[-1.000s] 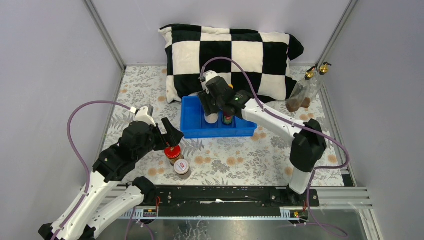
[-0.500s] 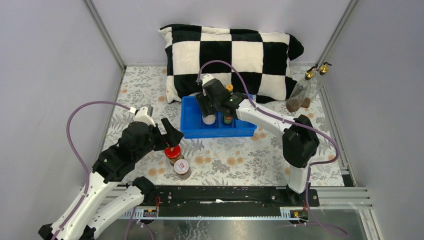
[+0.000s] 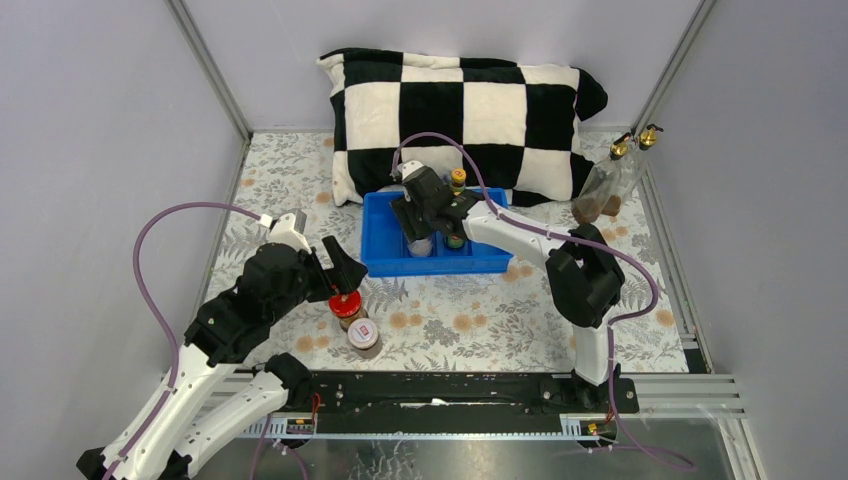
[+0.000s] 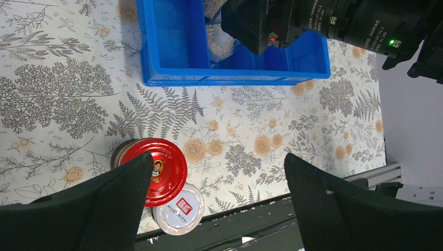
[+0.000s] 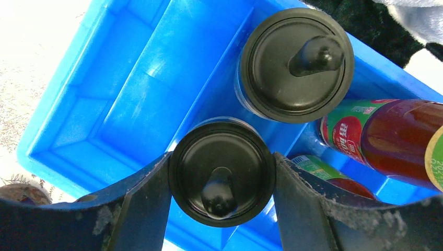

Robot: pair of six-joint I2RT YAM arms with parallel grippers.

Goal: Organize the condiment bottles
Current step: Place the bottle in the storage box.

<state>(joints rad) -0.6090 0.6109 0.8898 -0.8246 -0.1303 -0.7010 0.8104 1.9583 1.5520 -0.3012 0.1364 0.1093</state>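
Grey panel walls [image 3: 90, 120] and aluminium rails [image 3: 690, 395] mark a lab booth

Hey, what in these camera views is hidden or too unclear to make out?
Top view: the right gripper mostly covers the black-capped jar in the blue tray.
Right wrist: that jar's cap hides whether it rests on the tray floor.
Left wrist: the red-lidded jar partly hides the white-lidded jar; its label is too small.

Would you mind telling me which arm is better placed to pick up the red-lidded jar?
Left: the left gripper, open, hangs right by the red-lidded jar, while the right gripper is shut on a black-capped jar in the blue tray.
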